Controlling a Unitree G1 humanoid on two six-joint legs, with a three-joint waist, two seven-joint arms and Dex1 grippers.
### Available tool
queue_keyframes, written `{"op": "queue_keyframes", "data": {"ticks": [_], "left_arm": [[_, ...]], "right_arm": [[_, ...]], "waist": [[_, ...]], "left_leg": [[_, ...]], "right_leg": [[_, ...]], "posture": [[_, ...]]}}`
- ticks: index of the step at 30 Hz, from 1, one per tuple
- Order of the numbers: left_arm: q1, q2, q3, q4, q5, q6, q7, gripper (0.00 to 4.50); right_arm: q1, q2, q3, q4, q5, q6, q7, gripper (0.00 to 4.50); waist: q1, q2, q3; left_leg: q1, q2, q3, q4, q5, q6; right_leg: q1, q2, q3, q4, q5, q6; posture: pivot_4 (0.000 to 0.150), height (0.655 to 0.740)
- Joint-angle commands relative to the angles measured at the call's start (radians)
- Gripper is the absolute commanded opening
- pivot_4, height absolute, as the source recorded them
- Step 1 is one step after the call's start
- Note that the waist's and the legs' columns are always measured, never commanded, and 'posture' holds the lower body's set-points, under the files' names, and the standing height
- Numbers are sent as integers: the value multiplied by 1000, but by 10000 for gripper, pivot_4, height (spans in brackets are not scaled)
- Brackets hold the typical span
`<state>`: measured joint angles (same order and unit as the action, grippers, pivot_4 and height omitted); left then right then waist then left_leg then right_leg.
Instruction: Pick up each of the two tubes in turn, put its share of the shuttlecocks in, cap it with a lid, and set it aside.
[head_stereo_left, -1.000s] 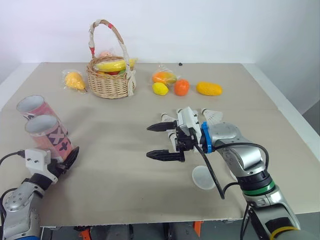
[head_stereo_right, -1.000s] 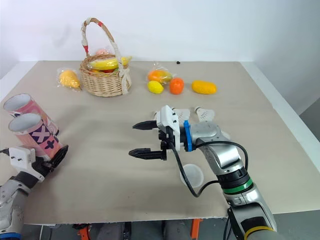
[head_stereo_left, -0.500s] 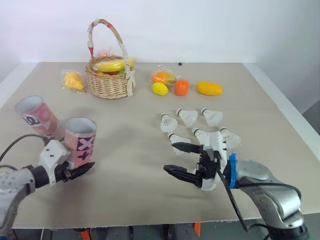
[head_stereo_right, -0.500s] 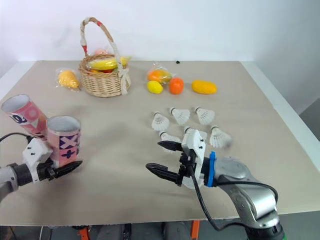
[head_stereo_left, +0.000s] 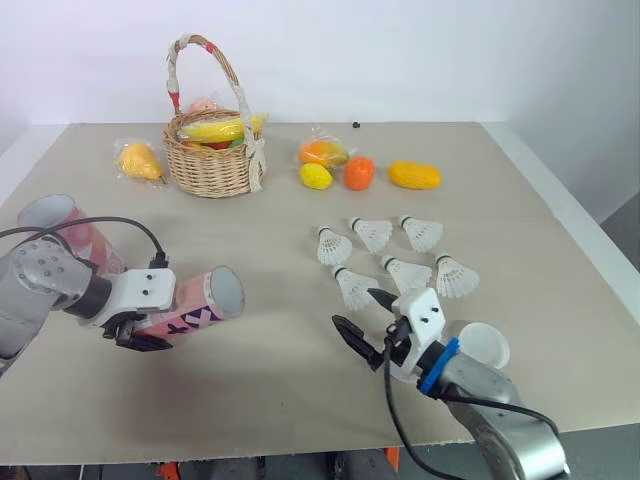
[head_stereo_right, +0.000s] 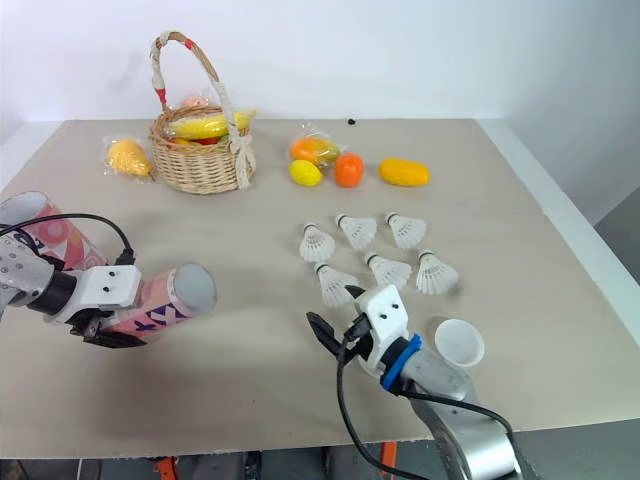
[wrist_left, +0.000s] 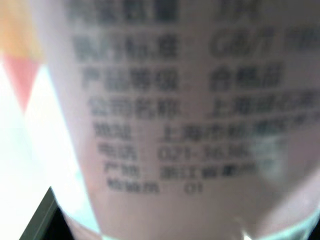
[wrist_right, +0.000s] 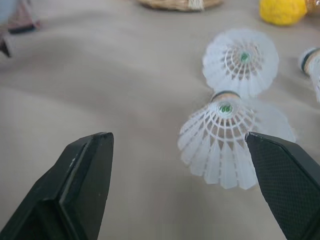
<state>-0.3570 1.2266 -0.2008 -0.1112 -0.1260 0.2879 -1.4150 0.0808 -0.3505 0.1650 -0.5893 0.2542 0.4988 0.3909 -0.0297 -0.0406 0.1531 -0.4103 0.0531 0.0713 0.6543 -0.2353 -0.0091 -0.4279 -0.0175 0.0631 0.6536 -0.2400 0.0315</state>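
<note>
Near the desk's front edge the right claw (head_stereo_left: 355, 310) gapes wide, the nearest shuttlecock (head_stereo_left: 352, 288) just ahead of its fingers. A white lid (head_stereo_left: 480, 345) lies nearby, toward the right edge. By the left edge the left claw (head_stereo_left: 160, 320) grips a tube (head_stereo_left: 195, 308) tipped almost level. The second tube (head_stereo_left: 55, 212) sits behind it.

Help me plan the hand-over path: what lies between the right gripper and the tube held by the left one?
Nothing: in the left eye view, bare table separates the right gripper from the tube.
</note>
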Motion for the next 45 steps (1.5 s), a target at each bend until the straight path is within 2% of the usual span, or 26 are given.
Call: {"op": "queue_keyframes", "data": {"ticks": [1, 12, 15, 18, 20, 21, 22, 29, 33, 35, 37, 42, 45], "left_arm": [[-11, 0, 12, -34, 10, 8, -13, 33080], [24, -16, 39, -54, 12, 29, 24, 33080], [33, -19, 45, -65, 6, 39, 32, 32557], [40, -18, 48, -73, 3, 47, 36, 32557], [43, -19, 48, -75, 4, 48, 37, 32557], [45, -19, 48, -76, 5, 47, 38, 32557], [46, -19, 47, -76, 5, 47, 37, 32557], [49, -21, 47, -83, 1, 53, 35, 32557], [35, -29, 42, -81, -5, 70, 30, 32557], [21, -38, 38, -76, -4, 78, 30, 32557], [12, -50, 38, -74, -11, 88, 28, 32557], [-15, -65, 36, -60, -14, 99, 18, 32557], [-23, -75, 36, -55, -7, 98, 30, 32557]], "right_arm": [[-37, 62, 10, 25, -6, 4, -48, 45000], [-137, 157, -13, 165, -13, 5, -96, 45000], [-135, 164, -22, 181, -13, -5, -98, 32610], [-138, 169, -40, 191, -10, -8, -98, 17535], [-139, 170, -50, 194, -8, -10, -95, 9426], [-137, 170, -53, 194, -8, -12, -94, 3476], [-136, 171, -57, 193, -4, -12, -93, 633], [-113, 128, -87, 102, 44, 31, -43, 633], [-132, -33, -88, -77, 216, 100, 174, 633], [-208, -94, -67, -88, 275, 130, 258, 633], [-289, -124, -34, -51, 270, 137, 296, 633], [-571, -145, 131, 117, 173, 76, 449, 633], [-663, -128, 235, 213, 109, 13, 531, 633]], "waist": [[0, 0, 0], [3, 0, 0], [3, 0, 0], [3, 0, 0], [3, 0, 0], [3, 0, 0], [3, 0, 0], [3, 0, 0], [5, 1, 1], [4, 1, 1], [2, 0, 1], [4, 2, 2], [6, 1, 2]], "left_leg": [[0, 0, 0, 0, 0, 0], [0, -1, -4, 1, 0, 0], [1, -2, -4, 1, 0, 0], [2, -2, -5, 1, 0, 0], [2, -2, -5, 2, 0, 0], [2, -2, -5, 2, 0, 0], [3, -2, -5, 2, 0, 0], [3, -2, -5, 2, 0, 0], [2, -3, -5, 2, 0, 0], [4, -3, -5, 2, 0, 0], [4, -1, -5, 4, 0, 0], [4, 3, -6, 7, 1, 1], [4, 7, -6, 9, 1, 1]], "right_leg": [[0, 0, 0, 0, 0, 0], [0, 0, -1, 4, 1, 2], [0, 0, -1, 8, -1, 2], [0, -1, -1, 11, -4, 3], [0, 0, -1, 11, -4, 4], [0, 0, -1, 11, -4, 4], [0, 0, -1, 11, -4, 4], [1, 0, -1, 12, -4, 3], [1, -1, -1, 12, -4, 3], [1, -1, 0, 12, -4, 4], [2, 1, -1, 12, -4, 6], [2, 7, -2, 13, -2, -1], [2, 11, -1, 13, -1, -3]], "posture": [[1500, 7400], [1500, 7400], [1500, 7400], [1500, 7400], [1500, 7400], [1500, 7400], [1500, 7400], [1500, 7400], [1500, 7400], [1500, 7400], [1500, 7400], [1500, 7400], [1500, 7400]]}}
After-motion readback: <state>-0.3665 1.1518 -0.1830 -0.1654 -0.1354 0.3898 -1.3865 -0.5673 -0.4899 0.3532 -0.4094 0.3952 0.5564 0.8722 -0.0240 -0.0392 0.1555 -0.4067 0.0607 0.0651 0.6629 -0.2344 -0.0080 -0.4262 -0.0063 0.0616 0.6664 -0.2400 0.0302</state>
